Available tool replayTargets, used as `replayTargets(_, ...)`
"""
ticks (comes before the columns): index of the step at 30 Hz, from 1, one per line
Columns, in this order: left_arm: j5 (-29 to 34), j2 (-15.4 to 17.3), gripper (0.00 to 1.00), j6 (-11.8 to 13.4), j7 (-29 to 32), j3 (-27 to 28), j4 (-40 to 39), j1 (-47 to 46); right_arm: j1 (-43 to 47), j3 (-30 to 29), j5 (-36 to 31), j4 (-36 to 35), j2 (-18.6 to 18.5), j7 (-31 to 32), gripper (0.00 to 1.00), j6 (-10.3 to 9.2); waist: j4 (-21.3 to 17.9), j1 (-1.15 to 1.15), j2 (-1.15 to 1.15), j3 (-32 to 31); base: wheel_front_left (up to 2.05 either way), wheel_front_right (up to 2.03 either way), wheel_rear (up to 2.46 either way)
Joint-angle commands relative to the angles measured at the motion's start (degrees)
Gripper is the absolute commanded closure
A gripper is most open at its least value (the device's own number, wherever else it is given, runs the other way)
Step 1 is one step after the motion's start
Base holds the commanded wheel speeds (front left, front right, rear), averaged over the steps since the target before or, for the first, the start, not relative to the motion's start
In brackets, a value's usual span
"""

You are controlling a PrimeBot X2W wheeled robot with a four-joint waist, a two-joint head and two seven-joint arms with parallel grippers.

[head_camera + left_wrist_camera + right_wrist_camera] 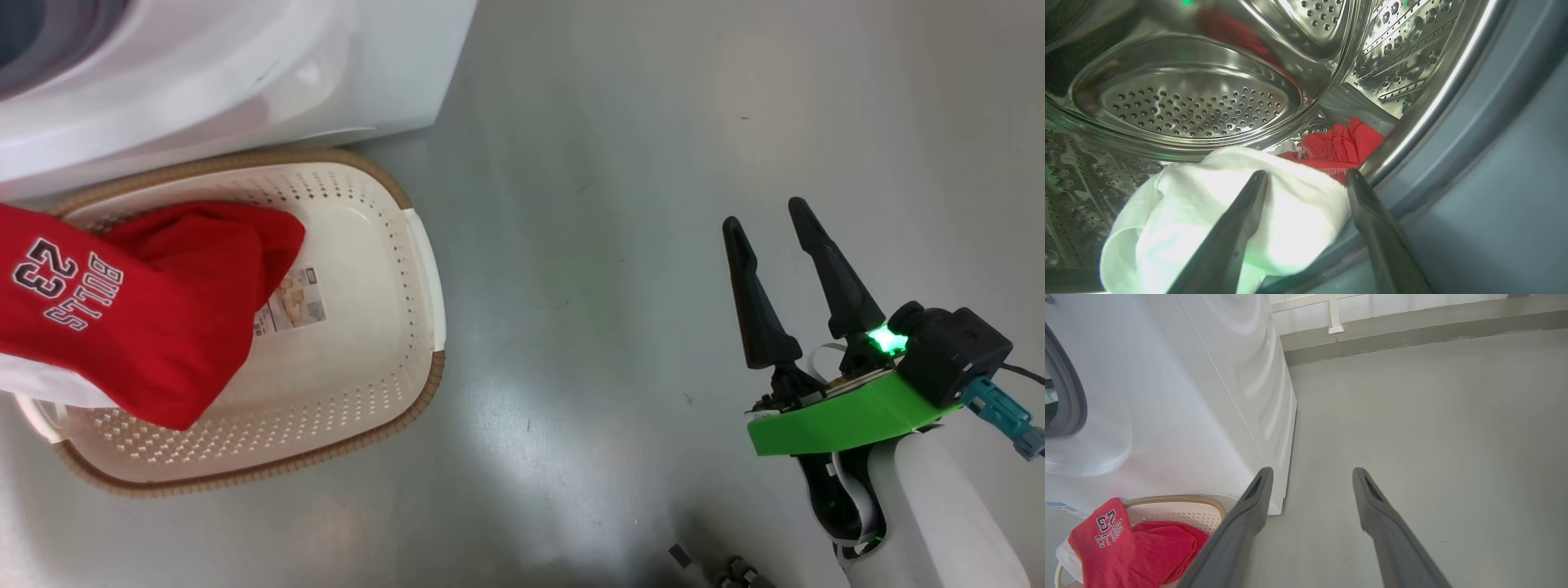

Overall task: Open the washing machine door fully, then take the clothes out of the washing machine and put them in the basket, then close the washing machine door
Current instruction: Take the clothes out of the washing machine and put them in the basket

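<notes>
Left gripper [1306, 173], jaws apart, is inside the drum [1196, 102] over a white garment [1208, 212], possibly touching it. Red cloth [1343, 143] lies at 3 o'clock. The jersey [139, 327] drapes over the basket [359, 384]'s 9 o'clock rim, beside the washer [245, 73]. Right gripper [763, 212], jaws apart, hangs over floor [571, 245] at 3 o'clock.

Head camera looks down, sharing the basket [369, 176] with right wrist.
</notes>
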Motion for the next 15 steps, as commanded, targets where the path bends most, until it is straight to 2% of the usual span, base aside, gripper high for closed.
replayTargets(1, -0.4, 3.9, 0.00, 0.7, -0.2, 1.2, -0.4, -0.4, 0.5, 1.3, 0.7, -1.4, -0.2, -0.4, 0.00, 0.42, -0.1, 0.00, 0.00, 0.2, 0.00, 0.00, 0.00)
replayTargets(8, -1.4, 5.0, 0.00, 2.2, -0.2, 0.1, 1.0, -1.7, 0.3, 1.3, 1.1, -1.7, -0.2, -0.4, 0.00, 0.42, -0.2, 0.00, 0.00, 0.5, 0.00, 0.00, 0.00)
replayTargets(9, -1.7, 5.0, 0.06, 2.3, -0.2, 0.0, 1.2, -1.8, 0.3, 1.3, 1.2, -1.8, -0.2, -0.4, 0.00, 0.42, -0.2, 0.00, 0.00, 0.5, 0.00, 0.00, 0.00)
replayTargets(11, -2.1, 5.0, 0.59, 2.4, -0.2, -0.3, 1.5, -2.0, 0.3, 1.3, 1.2, -1.9, -0.2, -0.4, 0.00, 0.42, -0.1, 0.00, 0.00, 0.4, 0.00, 0.00, 0.00)
replayTargets(13, -2.5, 5.0, 0.95, 2.5, -0.2, -0.5, 1.6, -2.1, 0.1, 1.3, 1.2, -1.9, -0.2, -0.4, 0.00, 0.42, 0.1, 0.00, 0.00, 0.3, 0.00, 0.00, 0.00)
replayTargets(14, -2.8, 4.9, 1.00, 2.6, -0.2, -0.6, 1.6, -2.1, 0.1, 1.2, 1.1, -1.9, -0.2, -0.4, 0.00, 0.42, 0.2, 0.00, 0.00, 0.2, 0.00, 0.00, 0.00)
replayTargets(15, -2.9, 4.9, 1.00, 2.7, -0.2, -0.7, 1.6, -2.1, 0.0, 1.2, 1.1, -1.9, -0.2, -0.4, 0.00, 0.42, 0.2, 0.00, 0.00, 0.1, 0.00, 0.00, 0.00)
